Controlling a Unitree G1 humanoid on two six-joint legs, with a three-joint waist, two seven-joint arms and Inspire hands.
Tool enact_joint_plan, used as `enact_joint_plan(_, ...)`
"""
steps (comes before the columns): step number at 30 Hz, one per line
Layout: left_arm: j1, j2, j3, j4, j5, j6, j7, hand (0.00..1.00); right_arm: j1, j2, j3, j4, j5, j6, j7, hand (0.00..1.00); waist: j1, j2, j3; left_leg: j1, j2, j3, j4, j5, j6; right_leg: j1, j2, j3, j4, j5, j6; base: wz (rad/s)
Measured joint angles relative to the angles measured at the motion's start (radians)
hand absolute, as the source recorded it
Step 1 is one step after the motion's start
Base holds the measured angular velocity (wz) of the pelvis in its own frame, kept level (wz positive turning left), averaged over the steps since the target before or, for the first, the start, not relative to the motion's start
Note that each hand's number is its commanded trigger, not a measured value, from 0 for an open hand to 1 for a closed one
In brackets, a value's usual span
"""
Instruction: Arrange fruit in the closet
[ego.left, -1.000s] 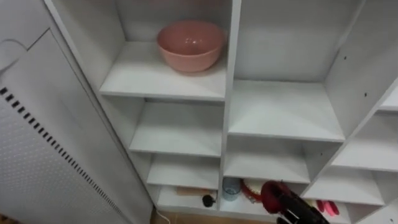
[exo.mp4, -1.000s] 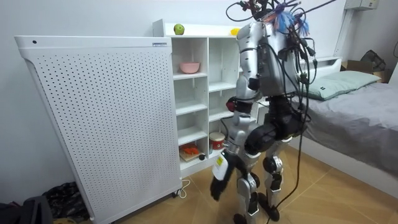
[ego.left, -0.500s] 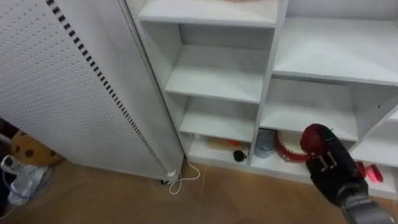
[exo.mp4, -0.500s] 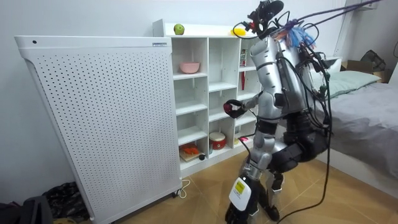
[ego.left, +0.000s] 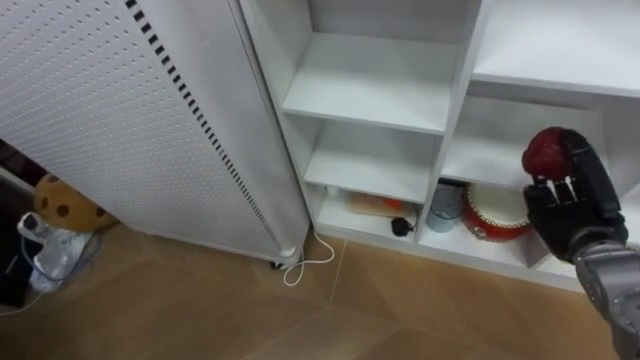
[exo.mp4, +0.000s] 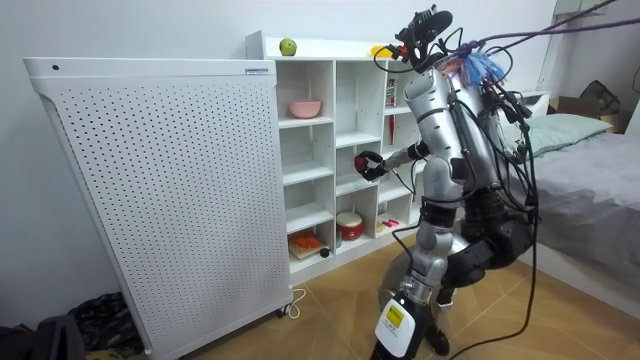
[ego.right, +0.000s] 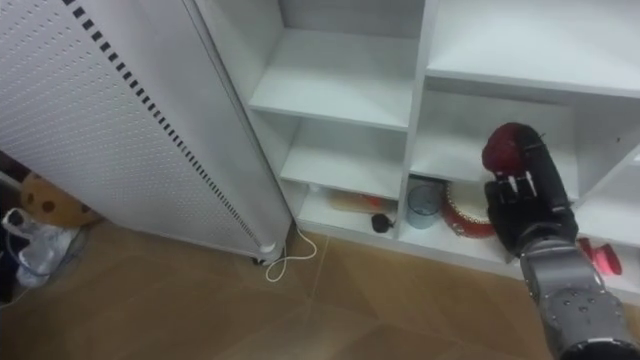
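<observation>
White closet is standing ahead; at 3 o'clock, right hand is gripping red fruit, not yet shelved.

A: Fruit colour?
B: Dark red apple, mid-right; right hand round it is black.
A: Closet?
B: Shelves plain white. Panel, upper left, white w/ rows of dark dots. Lower right: red drum, blue cup.
A: Floor?
B: Floor brown, wood grain.
</observation>
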Motion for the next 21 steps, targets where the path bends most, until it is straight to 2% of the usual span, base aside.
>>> enact_joint_plan(1, 0.010, 0.003, 0.000, -0.005, 0.000, 0.000, 0.001, 0.00, -0.008, -0.002, -0.012, -0.001, -0.004, -0.005, -0.011, 1.00, -0.001, -0.001, -0.0064, -0.008, 0.000, 0.002, 0.006, -0.002, 0.002, -0.010, -0.001, 0.005, 0.008, -0.001, 0.001, 0.00)
enact_joint_plan(3, 0.015, 0.003, 0.000, -0.005, 0.000, 0.002, 0.001, 0.00, -0.017, -0.003, -0.028, -0.001, -0.004, -0.024, -0.033, 1.00, 0.001, 0.001, -0.0087, -0.012, 0.000, 0.005, 0.020, -0.007, 0.006, -0.016, -0.003, 0.015, 0.023, -0.004, 0.006, 0.00)
enact_joint_plan(4, 0.015, 0.004, 0.000, -0.004, 0.000, 0.003, 0.001, 0.00, -0.020, -0.003, -0.028, -0.001, -0.004, -0.029, -0.044, 0.84, -0.001, 0.001, -0.0095, -0.014, -0.001, 0.008, 0.027, -0.009, 0.009, -0.020, -0.005, 0.021, 0.032, -0.008, 0.009, 0.00)
enact_joint_plan(7, 0.015, 0.008, 0.000, -0.004, 0.001, 0.000, 0.001, 0.00, -0.028, -0.005, -0.028, -0.001, -0.005, -0.034, -0.073, 0.00, -0.002, 0.001, -0.0103, -0.019, -0.003, 0.009, 0.039, -0.014, 0.011, -0.027, -0.011, 0.024, 0.047, -0.014, 0.012, 0.00)
enact_joint_plan(13, 0.020, 0.010, 0.000, -0.004, 0.008, -0.003, 0.001, 0.00, -0.028, -0.007, -0.030, -0.002, -0.006, -0.066, -0.111, 0.00, -0.002, 0.004, -0.0119, -0.019, -0.011, 0.007, 0.040, -0.017, 0.006, -0.028, -0.022, 0.021, 0.056, -0.019, 0.013, 0.05)
enact_joint_plan(21, 0.031, 0.012, 0.000, -0.006, 0.008, -0.008, 0.001, 0.00, -0.028, -0.016, -0.034, -0.008, -0.007, -0.074, -0.150, 0.00, -0.003, 0.007, -0.0148, -0.020, -0.009, 0.009, 0.065, -0.026, 0.008, -0.028, -0.022, 0.023, 0.076, -0.029, 0.011, 0.00)
